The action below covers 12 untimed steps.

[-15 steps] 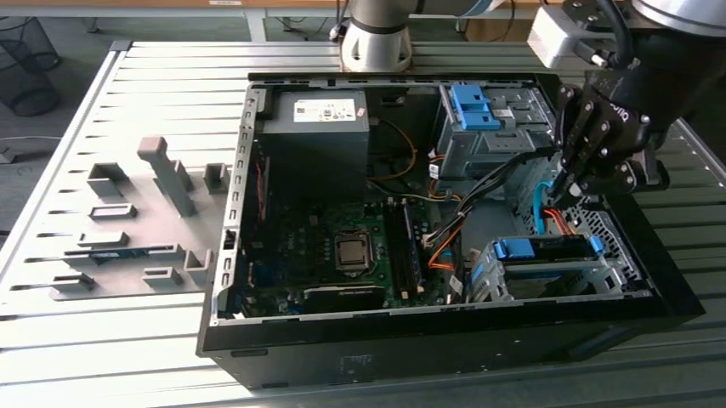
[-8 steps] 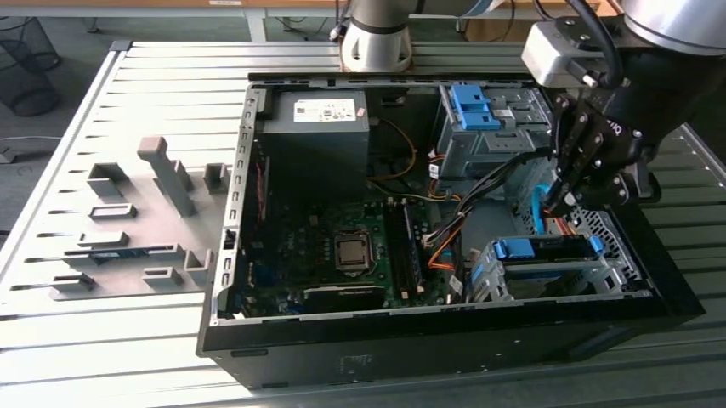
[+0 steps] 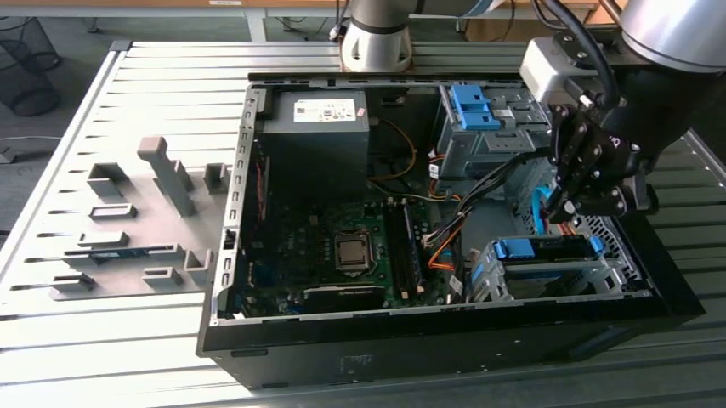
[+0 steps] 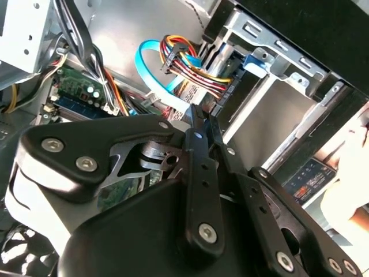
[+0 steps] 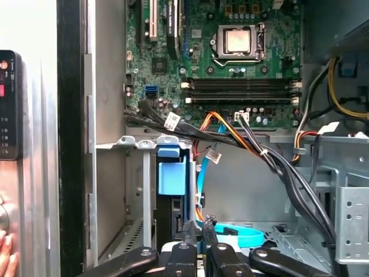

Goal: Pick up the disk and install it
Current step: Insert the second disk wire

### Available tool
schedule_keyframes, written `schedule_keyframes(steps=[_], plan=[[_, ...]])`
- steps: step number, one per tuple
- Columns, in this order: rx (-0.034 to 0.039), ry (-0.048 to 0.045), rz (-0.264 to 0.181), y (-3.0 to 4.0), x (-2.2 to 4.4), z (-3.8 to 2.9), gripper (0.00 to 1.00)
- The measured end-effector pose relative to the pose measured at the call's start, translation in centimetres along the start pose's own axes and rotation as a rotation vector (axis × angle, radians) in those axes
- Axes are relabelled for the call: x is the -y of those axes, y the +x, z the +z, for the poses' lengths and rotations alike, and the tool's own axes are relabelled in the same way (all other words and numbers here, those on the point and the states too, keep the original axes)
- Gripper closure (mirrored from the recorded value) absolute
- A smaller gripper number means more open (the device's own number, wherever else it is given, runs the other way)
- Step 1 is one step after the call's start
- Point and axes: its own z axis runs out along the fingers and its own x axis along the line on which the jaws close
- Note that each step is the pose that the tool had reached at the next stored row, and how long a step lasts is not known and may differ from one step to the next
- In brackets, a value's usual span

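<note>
In the exterior view an open computer case (image 3: 454, 280) lies on a slatted metal table (image 3: 136, 340), its green motherboard (image 3: 340, 246) and grey power supply (image 3: 318, 136) exposed. The arm's black gripper (image 3: 579, 202) hangs inside the case at the exterior view's right, above a metal drive bay (image 3: 556, 272). The disk (image 3: 545, 249) sits in that bay near the case's front wall: its bright blue plastic carrier shows as a strip along the top, with a little silver beneath it. A second blue bracket (image 3: 471, 106) is fixed in the bay farther back. In the second wrist view the gripper (image 4: 199, 118) has its two thin black fingers (image 4: 196, 144) pressed together with nothing between them, and their tips point toward a bundle of coloured cables (image 4: 184, 57) and a light blue ribbon cable (image 4: 151, 75) beside a metal bay frame (image 4: 277, 63). In the first wrist view the disk (image 5: 171, 179) stands edge-on in its slot just beyond the closed fingertips (image 5: 189, 228), showing a blue tab and a dark edge below it. Black cables (image 5: 277, 167) cross above it, the motherboard (image 5: 230, 63) lies beyond, and part of a person's hand (image 5: 6, 254) shows outside the case wall.
</note>
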Motion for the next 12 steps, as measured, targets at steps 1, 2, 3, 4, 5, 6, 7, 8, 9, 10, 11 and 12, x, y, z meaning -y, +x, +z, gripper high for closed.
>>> schedule_keyframes(steps=[1, 2, 3, 4, 5, 6, 7, 8, 9, 10, 11, 12], plan=[[0.0011, 0.0039, -0.001, 0.06, -0.05, 0.06, 0.84], [0.0024, 0.0085, -0.002, 0.13, -0.11, 0.11, 0.84], [0.0045, 0.0121, -0.002, 0.19, -0.16, 0.16, 0.84], [0.0087, 0.0133, -0.002, 0.23, -0.19, 0.22, 0.84], [0.0138, 0.0134, -0.003, 0.28, -0.20, 0.28, 0.84], [0.0197, 0.0133, -0.003, 0.35, -0.21, 0.37, 0.84], [0.0249, 0.0132, -0.002, 0.45, -0.22, 0.48, 0.84], [0.0282, 0.0131, -0.002, 0.57, -0.22, 0.60, 0.84], [0.0307, 0.0130, -0.002, 0.75, -0.23, 0.71, 0.84], [0.0330, 0.0130, -0.002, 0.95, -0.22, 0.79, 0.84], [0.0363, 0.0129, -0.002, 1.15, -0.23, 0.86, 0.84], [0.0404, 0.0128, -0.002, 1.30, -0.23, 0.92, 0.84]])
